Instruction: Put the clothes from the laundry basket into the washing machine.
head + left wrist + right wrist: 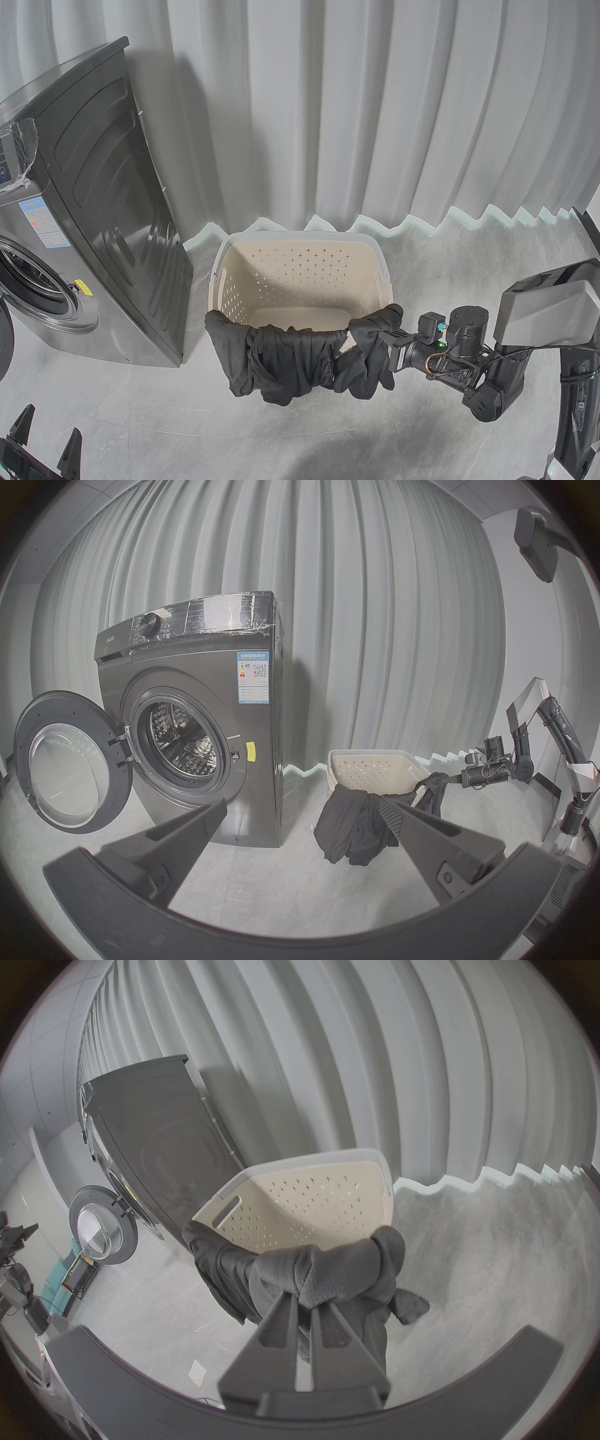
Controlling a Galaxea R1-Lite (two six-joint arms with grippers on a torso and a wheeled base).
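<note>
Right tool pinches clothes; washing machine bears blue label.

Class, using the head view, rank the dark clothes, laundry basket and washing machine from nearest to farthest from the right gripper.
1. Dark clothes, draped over the basket's front rim, pinched in the right gripper.
2. Laundry basket, directly behind the clothes.
3. Washing machine, far off at the left.

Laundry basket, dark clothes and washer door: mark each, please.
laundry basket [300,236], head view, far rim.
dark clothes [281,362], head view, fold hanging over near rim.
washer door [69,764], left wrist view, window centre.
</note>
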